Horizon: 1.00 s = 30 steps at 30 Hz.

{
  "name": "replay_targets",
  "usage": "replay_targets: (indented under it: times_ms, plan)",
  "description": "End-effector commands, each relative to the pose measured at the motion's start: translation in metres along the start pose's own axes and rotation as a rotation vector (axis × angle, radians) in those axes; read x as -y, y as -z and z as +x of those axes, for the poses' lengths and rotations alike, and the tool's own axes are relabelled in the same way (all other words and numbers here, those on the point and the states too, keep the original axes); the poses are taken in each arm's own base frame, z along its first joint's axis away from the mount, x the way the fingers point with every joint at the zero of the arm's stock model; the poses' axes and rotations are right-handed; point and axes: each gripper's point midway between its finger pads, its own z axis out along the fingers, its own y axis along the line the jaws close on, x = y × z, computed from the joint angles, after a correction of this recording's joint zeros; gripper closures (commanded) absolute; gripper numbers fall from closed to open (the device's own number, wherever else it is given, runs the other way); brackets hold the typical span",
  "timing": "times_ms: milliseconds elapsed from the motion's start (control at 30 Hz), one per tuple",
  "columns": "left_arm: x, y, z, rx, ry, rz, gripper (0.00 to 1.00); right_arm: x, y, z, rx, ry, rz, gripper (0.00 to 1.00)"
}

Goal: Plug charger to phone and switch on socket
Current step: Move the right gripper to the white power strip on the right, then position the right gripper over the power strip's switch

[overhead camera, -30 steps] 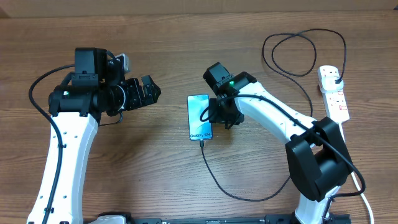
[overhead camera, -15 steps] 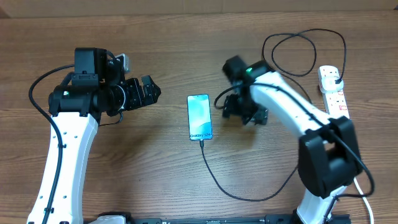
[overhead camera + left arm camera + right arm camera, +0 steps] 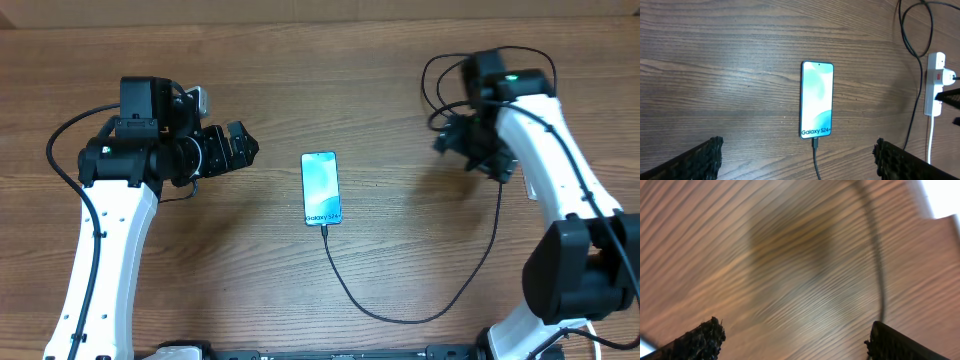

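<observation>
The phone (image 3: 321,188) lies flat mid-table with its screen lit, "Galaxy" text at the near end. The charger (image 3: 326,238) has its connector (image 3: 815,142) seated in the phone's near end. Its thin black cable sweeps right and loops at the far right. The white socket (image 3: 932,90) with red switch marks shows at the left wrist view's right edge; from overhead my right arm covers it. My right gripper (image 3: 470,153) hangs open and empty over bare wood and cable (image 3: 875,245), well right of the phone. My left gripper (image 3: 243,148) stands open, left of the phone.
The cable's loop (image 3: 480,75) lies on the table at the back right under my right wrist. The socket's thick white cord (image 3: 930,145) runs toward the near edge. The table's far edge (image 3: 300,14) runs along the top of the overhead view.
My right gripper has let go at the phone's right side, opened wide and swung right and back toward the cable loop. The left arm and the phone have not moved.
</observation>
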Motion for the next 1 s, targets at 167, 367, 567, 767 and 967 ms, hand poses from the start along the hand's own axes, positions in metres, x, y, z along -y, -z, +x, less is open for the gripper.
replay_targets:
  times_ms: [167,367,567,767,967]
  plan:
    - [0.005,0.009,-0.004,0.031,-0.019,0.004,0.0,0.072,-0.001,-0.057,0.088,-0.283,0.039,0.03]
    - [0.005,0.009,-0.004,0.031,-0.019,0.004,0.0,0.11,-0.008,-0.087,0.146,-0.4,0.061,0.04]
    - [0.005,0.009,-0.004,0.031,-0.019,0.004,0.0,0.137,-0.025,-0.104,0.151,-0.478,0.083,0.02]
    - [0.005,0.009,-0.004,0.031,-0.02,0.004,0.0,0.158,-0.048,-0.114,0.132,-0.532,0.11,0.0]
    - [0.005,0.009,-0.004,0.031,-0.019,0.004,0.0,0.167,-0.079,-0.123,0.109,-0.561,0.124,0.0]
